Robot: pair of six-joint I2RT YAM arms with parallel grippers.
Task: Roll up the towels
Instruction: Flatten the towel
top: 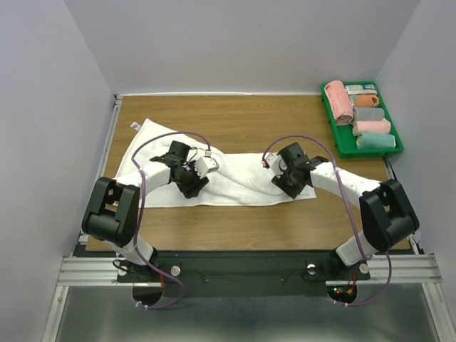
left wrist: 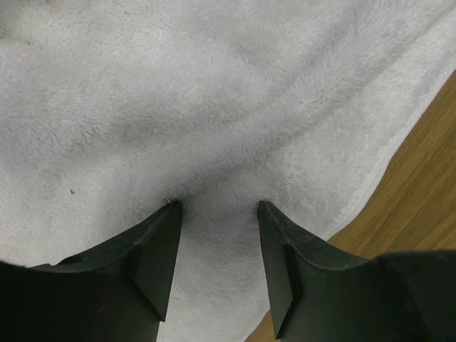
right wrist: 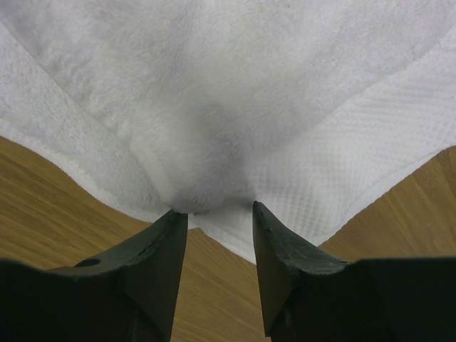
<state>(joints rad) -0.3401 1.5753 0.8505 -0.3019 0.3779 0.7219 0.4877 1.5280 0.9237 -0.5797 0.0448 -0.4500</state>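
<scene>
A white towel [top: 235,182] lies spread and wrinkled across the middle of the table. My left gripper [top: 191,182] is pressed down into it near its near edge. In the left wrist view the fingertips [left wrist: 171,214] dent the towel [left wrist: 214,107], and a ridge of cloth runs in between the jaws. My right gripper [top: 291,184] is at the towel's near right edge. In the right wrist view a bunched bulge of towel [right wrist: 206,178] fills the narrow gap between its fingertips [right wrist: 262,217], with folds spreading away from there.
A green tray [top: 342,146] at the back right holds several rolled towels, pink, orange, grey and pale green. Bare wood shows in front of the towel [right wrist: 71,192] and to its right [left wrist: 420,199]. Walls close in on the table's left, right and back.
</scene>
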